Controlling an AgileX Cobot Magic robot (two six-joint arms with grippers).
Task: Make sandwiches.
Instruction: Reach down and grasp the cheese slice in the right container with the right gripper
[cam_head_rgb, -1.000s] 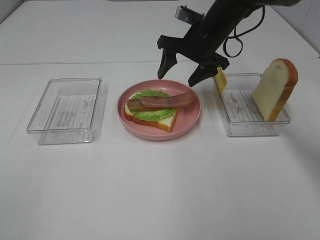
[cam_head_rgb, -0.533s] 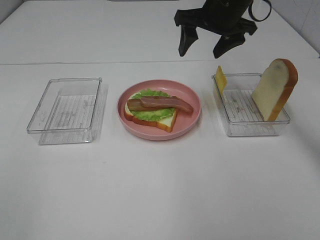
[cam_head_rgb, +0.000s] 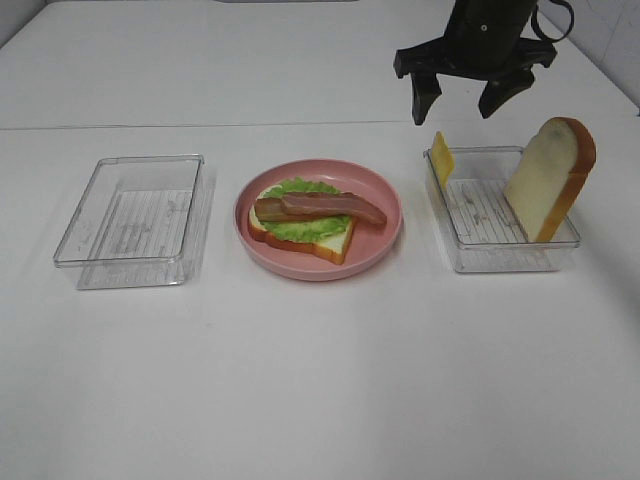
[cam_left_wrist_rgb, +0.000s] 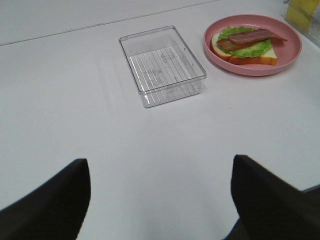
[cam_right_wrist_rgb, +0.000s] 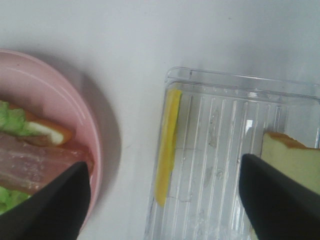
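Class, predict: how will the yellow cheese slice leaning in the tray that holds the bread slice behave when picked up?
The cheese slice stands on edge without sagging, so it is probably stiff. It looks thin, so it is likely light. It only leans on the wall of the tray, so a nudge might tip it flat.

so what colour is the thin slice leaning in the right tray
Yellow; the cheese slice shows best in the right wrist view, against the tray wall.

Bright, diffuse light from above flattens the white table (cam_head_rgb: 320, 380); shadows are faint and soft. The right wrist view is blurred, with a grey shadow beside the rim of the plate (cam_right_wrist_rgb: 80, 112). The left gripper (cam_left_wrist_rgb: 160, 200) shows as dark, soft-edged shapes.
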